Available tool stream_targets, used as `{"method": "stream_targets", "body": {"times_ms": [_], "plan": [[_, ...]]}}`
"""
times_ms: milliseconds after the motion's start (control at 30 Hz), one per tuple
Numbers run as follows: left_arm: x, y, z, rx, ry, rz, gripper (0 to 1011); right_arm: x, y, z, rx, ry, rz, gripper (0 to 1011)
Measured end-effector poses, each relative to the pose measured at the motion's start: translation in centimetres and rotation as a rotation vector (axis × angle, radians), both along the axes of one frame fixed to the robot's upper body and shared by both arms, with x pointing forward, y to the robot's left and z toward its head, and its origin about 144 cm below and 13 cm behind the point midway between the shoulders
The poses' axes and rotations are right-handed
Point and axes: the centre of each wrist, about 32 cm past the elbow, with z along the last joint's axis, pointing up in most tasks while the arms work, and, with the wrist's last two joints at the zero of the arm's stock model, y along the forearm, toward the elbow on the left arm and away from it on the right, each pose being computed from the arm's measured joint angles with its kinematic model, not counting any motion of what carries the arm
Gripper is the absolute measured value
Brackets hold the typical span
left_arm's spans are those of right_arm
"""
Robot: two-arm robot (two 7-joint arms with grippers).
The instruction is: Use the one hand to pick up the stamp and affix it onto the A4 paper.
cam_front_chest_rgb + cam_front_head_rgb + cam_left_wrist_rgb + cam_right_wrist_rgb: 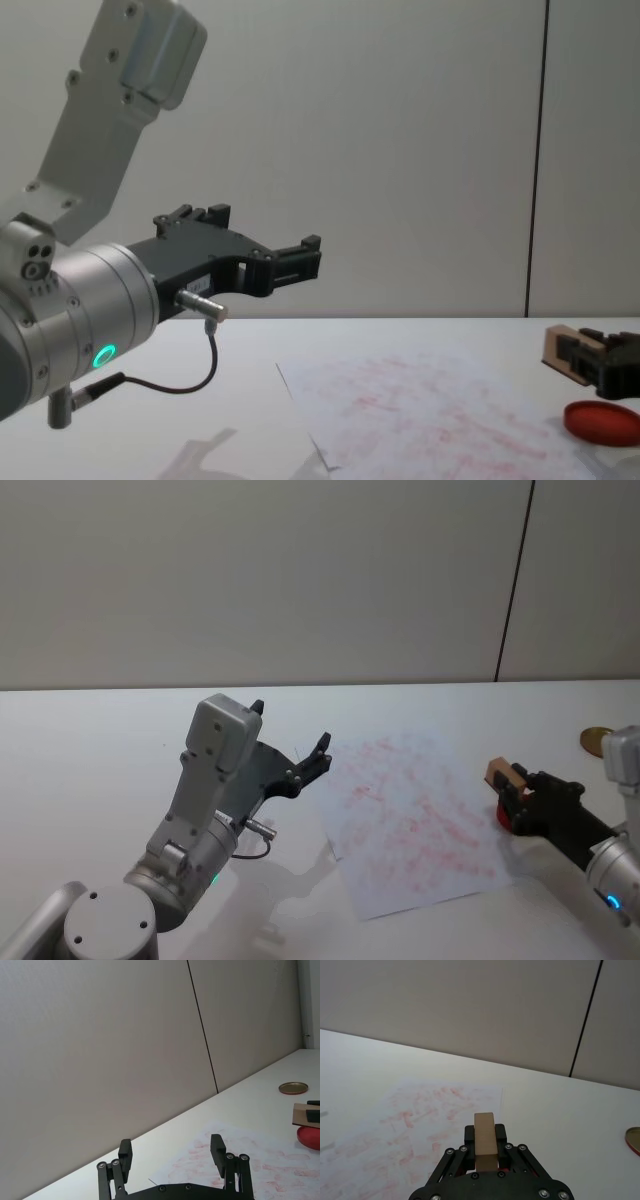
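From my station, the white desk (90,730) ran smooth and matte across the whole foreground. Nearest to me, the left gripper (171,1147) hung in the air above the desk, just left of the sheet. Its two fingers were spread wide apart with nothing between them. One A4 paper (420,820) lay flat and slightly skewed at mid-desk, covered in faint red stamp marks.

At the paper's right edge, the right gripper (512,790) was clamped on the single wooden stamp (485,1140). The block stuck out beyond the fingertips toward the sheet. In the chest view the stamp was raised off the desk, apart from the one round red ink pad (603,421) lying under the gripper beside the paper.

Farther back on the right sat one flat brass-coloured round lid (293,1088), well apart from the rest. Behind the desk stood a plain grey wall (250,580), split by one thin dark vertical seam (515,580).

I counted two grippers, one sheet, one stamp, one pad and one lid.
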Motion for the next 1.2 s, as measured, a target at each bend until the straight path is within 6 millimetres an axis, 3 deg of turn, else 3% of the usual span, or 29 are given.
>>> {"method": "stream_targets", "body": {"times_ms": [800,1200], "plan": [[0.0,0.0,0.0,0.0,0.0,0.0,993,-3.8,0.7,-0.5,0.016,0.082,0.047,220],[0.0,0.0,0.0,0.0,0.0,0.0,993,-4.7,0.6,-1.1,0.013,0.122,0.038,220]]}}
